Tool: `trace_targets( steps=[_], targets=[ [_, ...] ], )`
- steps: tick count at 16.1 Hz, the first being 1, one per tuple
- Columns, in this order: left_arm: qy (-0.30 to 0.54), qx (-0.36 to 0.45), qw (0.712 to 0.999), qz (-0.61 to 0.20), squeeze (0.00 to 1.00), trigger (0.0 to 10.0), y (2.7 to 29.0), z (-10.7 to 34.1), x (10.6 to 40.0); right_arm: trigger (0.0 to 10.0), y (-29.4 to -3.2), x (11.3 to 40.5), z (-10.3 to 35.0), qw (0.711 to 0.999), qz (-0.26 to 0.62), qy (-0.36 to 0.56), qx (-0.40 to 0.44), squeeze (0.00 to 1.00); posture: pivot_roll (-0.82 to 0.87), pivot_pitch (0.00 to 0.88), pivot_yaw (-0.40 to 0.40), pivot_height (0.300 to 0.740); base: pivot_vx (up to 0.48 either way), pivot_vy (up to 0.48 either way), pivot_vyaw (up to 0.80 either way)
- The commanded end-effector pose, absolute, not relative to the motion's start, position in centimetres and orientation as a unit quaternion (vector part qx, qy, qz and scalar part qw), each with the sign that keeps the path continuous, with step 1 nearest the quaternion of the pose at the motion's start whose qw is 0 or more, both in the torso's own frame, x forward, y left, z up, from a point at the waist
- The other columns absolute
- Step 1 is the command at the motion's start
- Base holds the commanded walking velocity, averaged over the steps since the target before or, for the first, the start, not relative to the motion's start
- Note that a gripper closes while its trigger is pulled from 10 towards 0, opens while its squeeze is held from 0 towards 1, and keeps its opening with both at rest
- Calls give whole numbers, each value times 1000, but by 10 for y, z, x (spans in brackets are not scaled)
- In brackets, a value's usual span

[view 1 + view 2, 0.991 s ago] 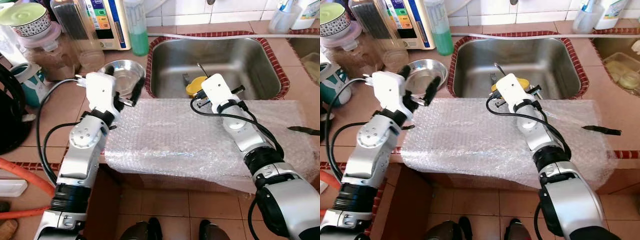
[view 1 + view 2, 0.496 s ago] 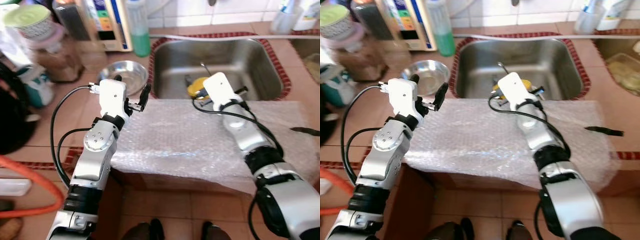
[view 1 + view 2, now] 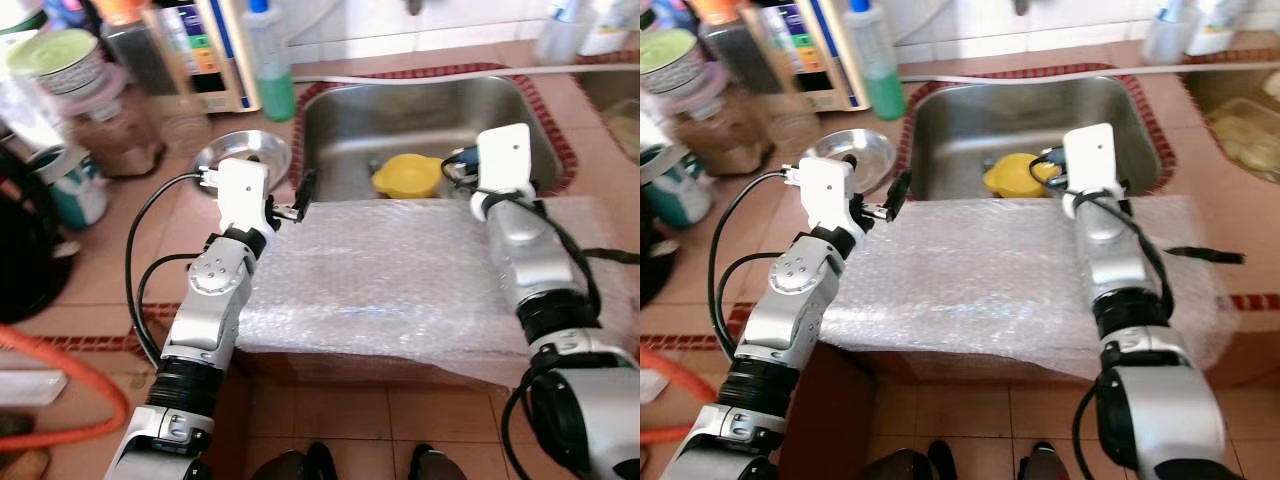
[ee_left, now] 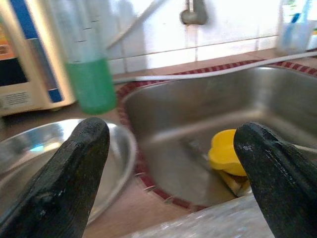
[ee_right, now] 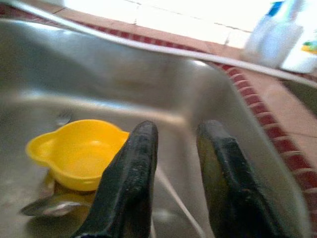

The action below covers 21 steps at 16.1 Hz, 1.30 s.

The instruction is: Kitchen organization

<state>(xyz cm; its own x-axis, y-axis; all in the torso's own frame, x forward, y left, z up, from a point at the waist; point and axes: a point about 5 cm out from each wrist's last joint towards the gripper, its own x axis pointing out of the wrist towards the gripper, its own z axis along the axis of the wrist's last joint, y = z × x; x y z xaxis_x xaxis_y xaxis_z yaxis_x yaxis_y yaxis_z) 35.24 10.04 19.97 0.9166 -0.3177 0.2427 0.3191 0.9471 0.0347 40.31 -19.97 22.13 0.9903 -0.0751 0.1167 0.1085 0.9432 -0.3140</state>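
Yellow bowl (image 3: pixel 405 176) is lying in the sink (image 3: pixel 340 120) with cutlery, nothing tidied yet, while the right gripper (image 5: pixel 173 163) is hanging over it, fingers a little apart, and the left gripper (image 4: pixel 168 163) is waiting wide open beside the pan (image 3: pixel 245 152).

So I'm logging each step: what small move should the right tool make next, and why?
Probably dip the right tool toward the yellow bowl. It hovers over the sink with fingers slightly apart and nothing between them, the bowl just beside it.
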Motion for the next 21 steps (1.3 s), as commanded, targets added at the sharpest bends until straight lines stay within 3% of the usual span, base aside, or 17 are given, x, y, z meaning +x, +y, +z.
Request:
trace_targets(
  steps=[1,3,6,9,12,18,21],
  targets=[
    [-118,-1,980,-160,0,10000,105,198,353,10000,-194,405,234,983,-40,-70,-167,1000,-232,212,203,740,0,0,0],
    [-108,2,983,-150,0,10000,107,195,355,10000,-192,402,242,980,-37,-91,-172,1000,-227,214,208,740,0,0,0],
    [-104,6,986,-131,0,10000,113,195,359,10000,-170,395,248,975,6,-134,-176,1000,-238,216,226,740,0,0,0],
    [-112,9,987,-119,0,10000,116,204,369,10000,-133,376,247,968,96,-175,-154,1000,-264,215,238,740,0,0,0],
    [-116,7,986,-122,0,10000,112,206,373,10000,-118,364,238,967,113,-173,-149,1000,-340,226,257,740,0,0,0],
    [-117,29,985,-121,0,10000,115,206,380,10000,-104,350,226,972,116,-155,-136,1000,-366,224,292,740,0,0,0],
    [-112,17,990,-83,0,10000,124,209,386,10000,-101,349,227,972,117,-154,-132,1000,-328,212,292,740,0,0,0]
  ],
)
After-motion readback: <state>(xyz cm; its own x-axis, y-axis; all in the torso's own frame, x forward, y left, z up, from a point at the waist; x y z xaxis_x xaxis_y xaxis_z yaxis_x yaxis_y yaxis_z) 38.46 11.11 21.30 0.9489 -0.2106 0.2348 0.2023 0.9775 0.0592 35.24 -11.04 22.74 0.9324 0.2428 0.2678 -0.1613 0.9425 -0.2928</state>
